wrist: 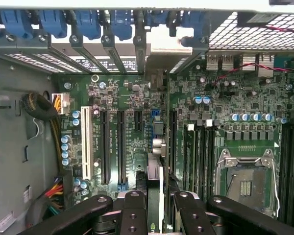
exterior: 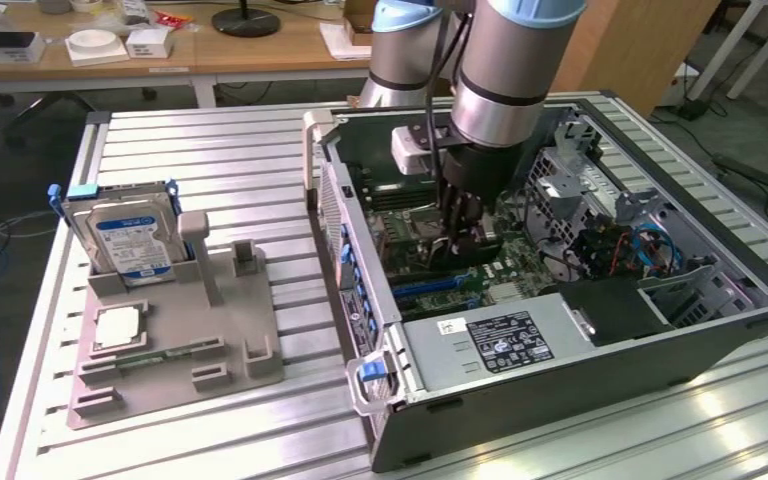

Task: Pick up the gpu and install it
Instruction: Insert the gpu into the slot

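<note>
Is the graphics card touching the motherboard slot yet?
Cannot tell. In the wrist view the graphics card is gripped edge-on by the end effector, its lower edge hidden against the motherboard.

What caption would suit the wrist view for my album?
Claw grips the gpu edge-on over the green motherboard.

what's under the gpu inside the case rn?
The gpu, edge-on in the gripper, hangs over the green motherboard, between black expansion slots and the memory slots. The slot straight beneath it is covered by the card itself, so seating cannot be judged.
</note>
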`<state>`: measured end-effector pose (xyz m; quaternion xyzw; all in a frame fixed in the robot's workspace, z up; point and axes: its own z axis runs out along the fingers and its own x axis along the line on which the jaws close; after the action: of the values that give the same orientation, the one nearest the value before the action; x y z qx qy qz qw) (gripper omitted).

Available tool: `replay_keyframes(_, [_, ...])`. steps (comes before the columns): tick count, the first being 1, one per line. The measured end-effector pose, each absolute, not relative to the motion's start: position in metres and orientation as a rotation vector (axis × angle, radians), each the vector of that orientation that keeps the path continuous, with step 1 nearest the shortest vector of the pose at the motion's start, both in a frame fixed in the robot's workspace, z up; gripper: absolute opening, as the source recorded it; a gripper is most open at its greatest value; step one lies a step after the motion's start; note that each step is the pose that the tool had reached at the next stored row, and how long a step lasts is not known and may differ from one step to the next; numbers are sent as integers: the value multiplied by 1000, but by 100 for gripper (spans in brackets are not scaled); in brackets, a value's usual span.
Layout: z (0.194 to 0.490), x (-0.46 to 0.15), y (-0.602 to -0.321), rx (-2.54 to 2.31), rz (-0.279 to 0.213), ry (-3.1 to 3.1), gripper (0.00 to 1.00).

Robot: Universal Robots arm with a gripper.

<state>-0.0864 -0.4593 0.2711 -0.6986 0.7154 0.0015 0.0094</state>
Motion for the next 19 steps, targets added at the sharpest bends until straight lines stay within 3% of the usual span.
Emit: replay_keyframes(19, [259, -95, -461, -2181, 5, 2234, 26])
